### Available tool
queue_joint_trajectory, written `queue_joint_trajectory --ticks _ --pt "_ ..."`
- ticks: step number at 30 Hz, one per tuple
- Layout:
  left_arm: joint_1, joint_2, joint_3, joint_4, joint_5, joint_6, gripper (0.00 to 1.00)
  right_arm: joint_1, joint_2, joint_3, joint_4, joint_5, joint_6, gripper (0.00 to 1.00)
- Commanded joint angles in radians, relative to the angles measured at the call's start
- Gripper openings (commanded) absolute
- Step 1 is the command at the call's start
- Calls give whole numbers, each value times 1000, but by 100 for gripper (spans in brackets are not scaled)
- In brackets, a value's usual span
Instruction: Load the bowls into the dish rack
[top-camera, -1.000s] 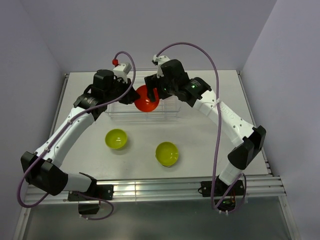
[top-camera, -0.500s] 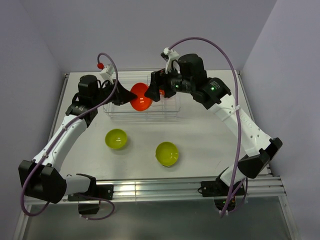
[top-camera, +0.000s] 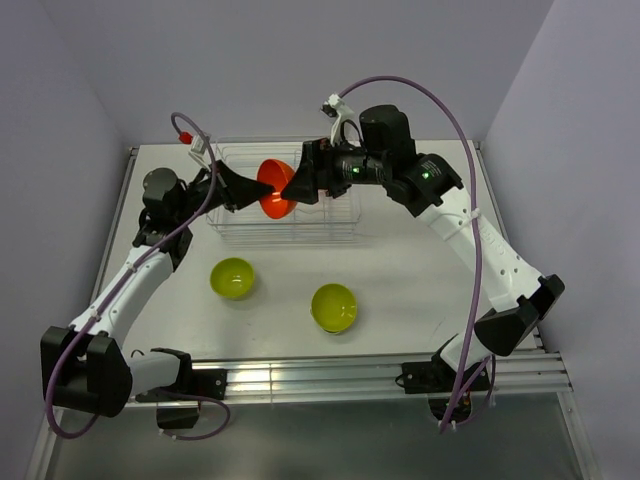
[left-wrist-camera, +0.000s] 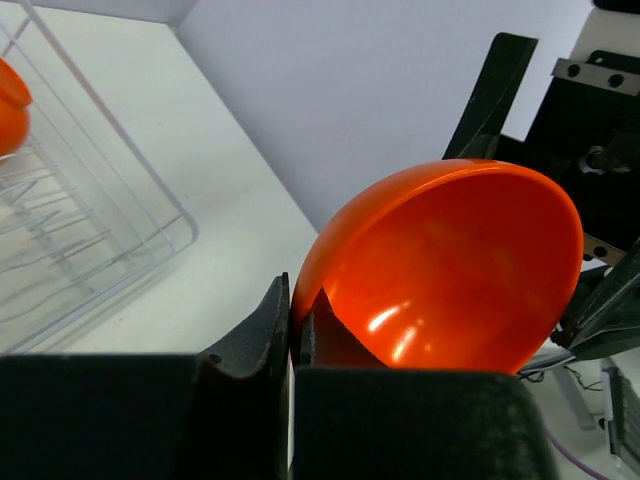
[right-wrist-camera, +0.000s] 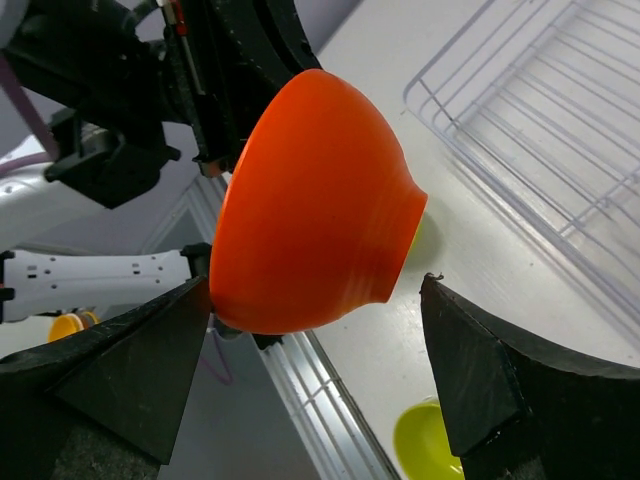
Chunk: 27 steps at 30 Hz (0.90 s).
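Orange bowl (top-camera: 275, 188) shifted left, glossy, tilted

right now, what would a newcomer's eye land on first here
An orange bowl hangs tipped on its side over the rack at the far side of the table. The left gripper pinches its rim, while the right gripper has its open jaws standing either side of it. Two green bowls sit upright on the table in front of the rack.
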Motion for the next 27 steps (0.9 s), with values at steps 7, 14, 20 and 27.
queue_joint_trajectory --ticks 7,14,20,27 --pt "15 -14 -30 256 38 -168 0 -9 -21 -14 101 -109 111 91" --pt "21 -20 -42 255 41 -176 0 -9 1 3 110 -129 117 88" --pt "27 -12 -61 284 45 -205 0 -9 -1 -1 119 -141 117 84" --pt "29 -15 -52 246 38 -180 0 -9 13 6 102 -89 117 83"
